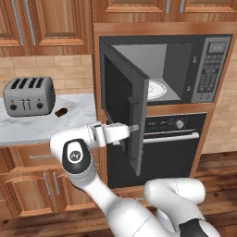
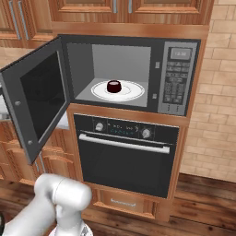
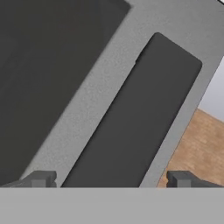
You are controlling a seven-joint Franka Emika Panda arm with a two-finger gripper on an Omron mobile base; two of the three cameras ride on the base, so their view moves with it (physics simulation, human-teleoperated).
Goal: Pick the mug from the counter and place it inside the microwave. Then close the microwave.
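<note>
Spread wide and empty, claw (image 3: 109, 179) faces the microwave (image 2: 177, 78) door's outer side, while the mug (image 2: 114, 86) sits inside on the plate, so pushing the door shut seems next.

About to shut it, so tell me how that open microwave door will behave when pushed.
The microwave door is a flat, rigid panel hinged on its left edge, so it should probably swing rather than flex. The open gripper sits against its outer face. The mug rests on the plate well inside, likely clear of the swing.
</note>
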